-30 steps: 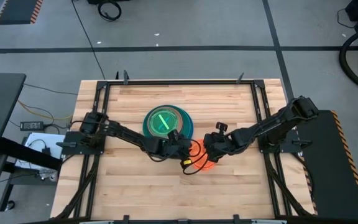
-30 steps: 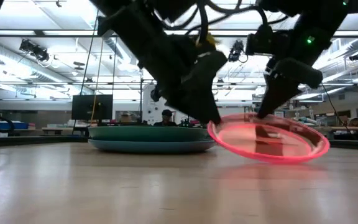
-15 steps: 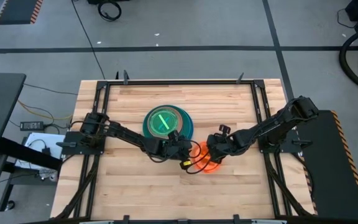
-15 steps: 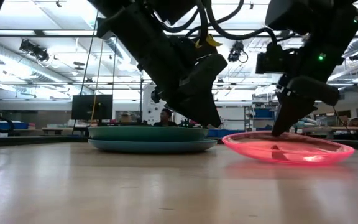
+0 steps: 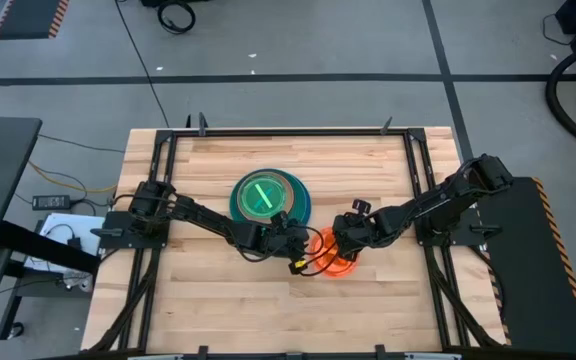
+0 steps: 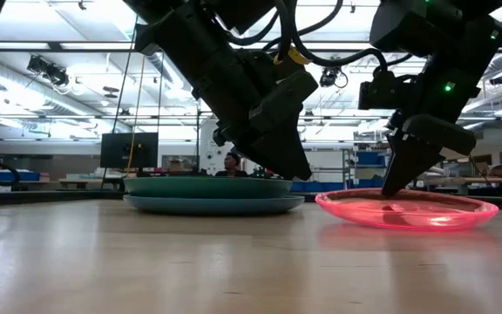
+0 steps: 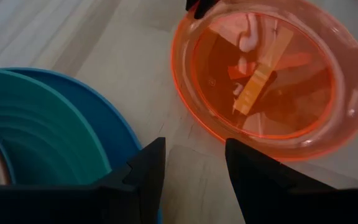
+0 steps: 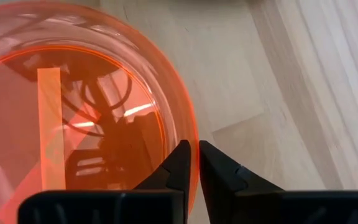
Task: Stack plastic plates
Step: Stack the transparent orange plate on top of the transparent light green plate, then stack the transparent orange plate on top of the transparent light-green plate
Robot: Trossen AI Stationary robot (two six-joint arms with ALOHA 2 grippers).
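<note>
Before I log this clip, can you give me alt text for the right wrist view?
The right end effector pinches the rim of the translucent orange plate, which lies on the wooden table. The plate fills roughly the left half of the view.

Stack's (image 6: 209, 194) lower plates mostly hidden

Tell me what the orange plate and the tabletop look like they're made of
The orange plate, pinched at its rim by the right gripper, looks like glossy translucent plastic: the wood grain shows through it and its edge glows. The tabletop appears to be light wood, joined in strips with visible grain and a smooth, slightly shiny finish, though a laminate cannot be ruled out.
</note>
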